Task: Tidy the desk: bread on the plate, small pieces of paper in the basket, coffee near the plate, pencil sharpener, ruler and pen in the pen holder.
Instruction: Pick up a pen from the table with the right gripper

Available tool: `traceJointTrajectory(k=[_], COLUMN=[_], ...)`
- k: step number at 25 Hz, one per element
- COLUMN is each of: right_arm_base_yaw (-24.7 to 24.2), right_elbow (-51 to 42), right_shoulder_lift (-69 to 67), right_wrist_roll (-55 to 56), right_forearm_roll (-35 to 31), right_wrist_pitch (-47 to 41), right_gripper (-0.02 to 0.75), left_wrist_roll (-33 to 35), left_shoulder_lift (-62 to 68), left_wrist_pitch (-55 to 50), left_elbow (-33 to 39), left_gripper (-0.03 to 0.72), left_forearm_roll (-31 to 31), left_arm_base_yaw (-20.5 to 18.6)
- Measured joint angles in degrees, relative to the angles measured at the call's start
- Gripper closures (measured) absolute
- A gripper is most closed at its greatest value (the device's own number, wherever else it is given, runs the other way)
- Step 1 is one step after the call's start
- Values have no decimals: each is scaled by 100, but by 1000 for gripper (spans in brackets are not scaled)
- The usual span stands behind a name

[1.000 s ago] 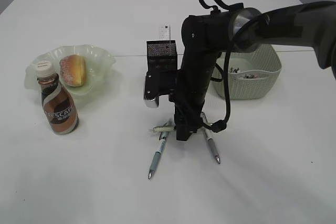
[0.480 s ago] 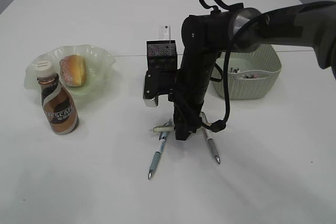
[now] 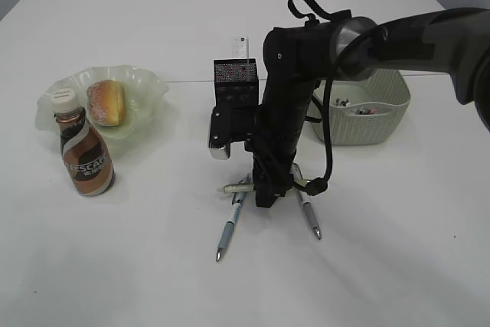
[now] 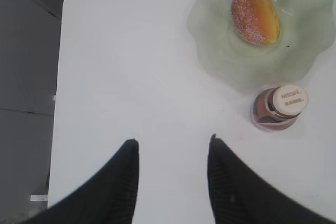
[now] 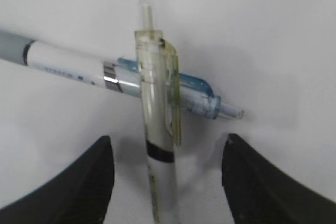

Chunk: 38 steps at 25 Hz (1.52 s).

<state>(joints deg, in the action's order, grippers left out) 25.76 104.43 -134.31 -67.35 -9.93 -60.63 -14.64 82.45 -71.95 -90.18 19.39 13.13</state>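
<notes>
1. Barely anything's moved in the last second: my right arm has just sunk a touch lower over the pens, nothing else on the bench [image 3: 398, 266] has budged.

2. Right end effector [image 5: 165, 182] is spread wide, fingers straddling the yellowish clear pen [image 5: 156, 124] without touching it as far as I can tell. That pen lies crossed over a blue-capped white pen [image 5: 68, 66], so I reckon I could nudge both when I close.

3. Left end effector [image 4: 170, 182] is spread too, holding nothing, hovering high over the left side of the bench.

4. Done, as far as I can see: bread [image 3: 106, 102] sits on the green plate [image 3: 145, 86] by the left edge, and the coffee bottle [image 3: 84, 155] stands right next to the plate on its near side.

5. Basket [image 3: 383, 124] toward the right edge has some small bits inside; they look like the paper scraps, but too tiny to be sure.

6. Pen holder [image 3: 233, 78], mid-bench toward the far edge, has something white sticking out the top, maybe the ruler, can't say. Sharpener I can't spot anywhere.

7. Still left: the pens. Besides the crossed pair there's a third pen [image 3: 308, 212] just to the right of the arm, all lying near the middle, nearer the front edge than the holder.
</notes>
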Motion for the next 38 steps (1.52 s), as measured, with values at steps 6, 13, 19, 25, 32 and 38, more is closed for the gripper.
traceJointTrajectory(k=[6, 13, 19, 25, 32, 38], right_arm_base_yaw=[0, 0, 0, 0, 0, 0], right_elbow=[10, 10, 47, 544, 1170, 1199], right_shoulder_lift=[0, 0, -2, -55, -55, -55], right_wrist_roll=[0, 0, 66, 1442, 3732, 4842], right_forearm_roll=[0, 0, 0, 0, 0, 0], right_wrist_pitch=[0, -79, -435, -812, -883, -904], right_gripper=[271, 484, 622, 626, 627, 627], left_wrist_roll=[0, 0, 0, 0, 0, 0], left_shoulder_lift=[0, 0, 0, 0, 0, 0], left_wrist_pitch=[0, 0, 0, 0, 0, 0], left_elbow=[0, 0, 0, 0, 0, 0], left_gripper=[370, 370, 370, 370, 371, 371], left_forearm_roll=[0, 0, 0, -23, -23, -34], left_arm_base_yaw=[0, 0, 0, 0, 0, 0])
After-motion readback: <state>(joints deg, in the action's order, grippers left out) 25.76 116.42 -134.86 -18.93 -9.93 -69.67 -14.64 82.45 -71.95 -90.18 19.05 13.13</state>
